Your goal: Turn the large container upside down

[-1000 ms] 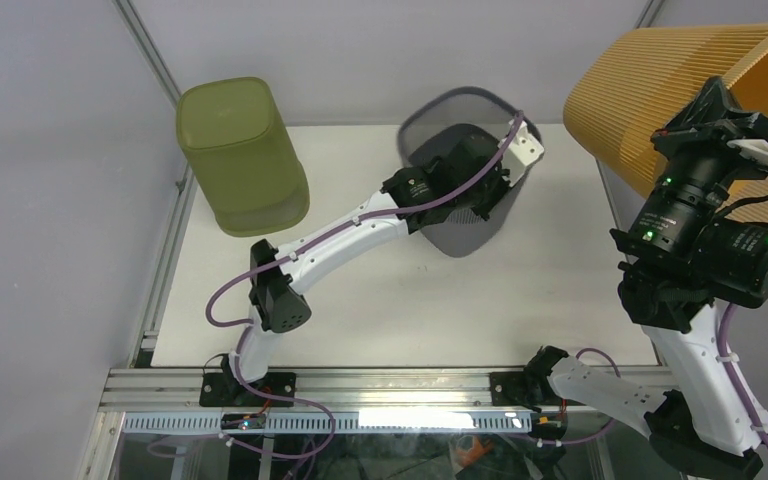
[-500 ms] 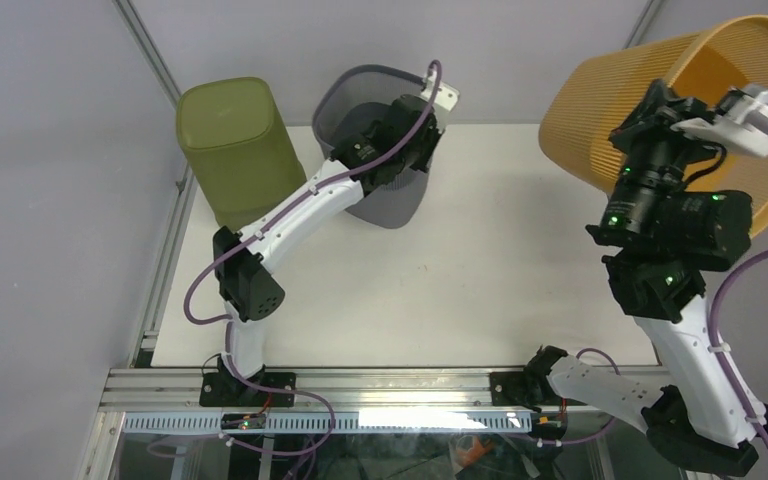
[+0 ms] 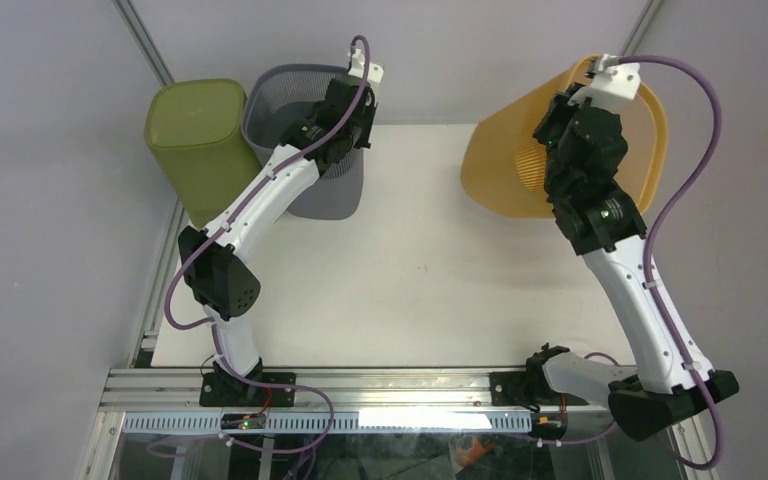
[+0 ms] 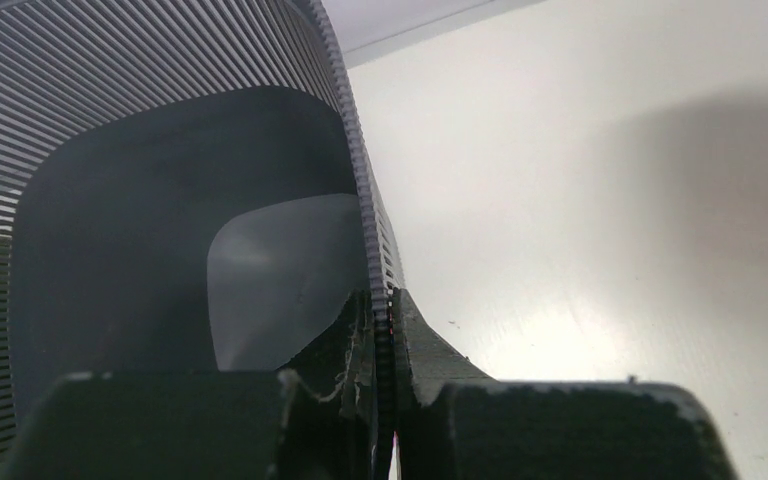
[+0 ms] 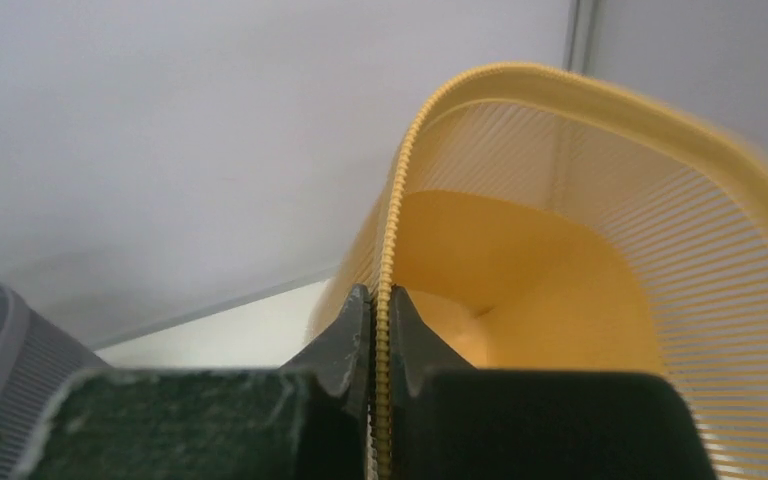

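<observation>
1. The orange basket [image 3: 520, 165], the largest of the three containers, is at the far right corner of the bench [image 3: 410, 290]. It is tipped well over on its side, with its slatted outer wall turned toward the middle of the bench and its mouth facing the right edge.
2. The right gripper [image 5: 380, 300] is clamped on the orange basket's rim. Its wrist camera shows one finger against the outside wall and the other inside, with the ribbed edge pinched between them and almost no gap.
3. The pictures do not show whether the orange basket's lower side touches the bench or hangs just above it.
4. The left gripper [image 4: 382, 305] is pinched tight on the rim of the grey basket [image 3: 325, 195], with one finger inside the mesh wall and one outside.
5. The grey basket stands near the far left corner with its mouth facing upward. The left arm reaches across to the side of the rim nearer the middle of the bench.
6. A green container [image 3: 195, 140] stands upside down at the far left corner, its closed base on top. It is just beside the grey basket, and its green ribs show through the grey mesh in the left wrist view.
</observation>
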Available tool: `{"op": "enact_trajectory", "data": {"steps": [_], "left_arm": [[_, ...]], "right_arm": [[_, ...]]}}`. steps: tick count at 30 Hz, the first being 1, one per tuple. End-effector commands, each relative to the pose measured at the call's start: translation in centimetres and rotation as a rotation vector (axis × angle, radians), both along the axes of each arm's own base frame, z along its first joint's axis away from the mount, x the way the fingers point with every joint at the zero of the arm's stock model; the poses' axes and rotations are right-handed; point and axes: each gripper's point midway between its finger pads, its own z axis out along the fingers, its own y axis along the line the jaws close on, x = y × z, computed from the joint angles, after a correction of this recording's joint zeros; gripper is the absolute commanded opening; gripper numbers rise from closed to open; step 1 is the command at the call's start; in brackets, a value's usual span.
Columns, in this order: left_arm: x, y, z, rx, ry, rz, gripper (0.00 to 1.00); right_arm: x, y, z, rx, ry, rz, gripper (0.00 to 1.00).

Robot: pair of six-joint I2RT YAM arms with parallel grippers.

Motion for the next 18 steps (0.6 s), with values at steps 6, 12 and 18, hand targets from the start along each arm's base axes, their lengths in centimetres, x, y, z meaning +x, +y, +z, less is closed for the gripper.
{"op": "enact_trajectory", "data": {"steps": [6, 12, 18], "left_arm": [[-1.1, 2.0, 0.5, -0.019, 0.054, 0.028, 0.47], [-2.0, 0.2, 5.1, -0.165, 0.016, -0.037, 0.80], [-3.9, -1.8, 9.6, -0.322, -0.010, -0.139, 0.84]], "right_arm": [[3.4, 2.4, -1.5, 0.660, -0.043, 0.505, 0.00], [4.4, 2.4, -3.2, 0.869, -0.037, 0.632, 0.00], [4.8, 2.6, -5.1, 0.991, -0.023, 0.680, 0.00]]}}
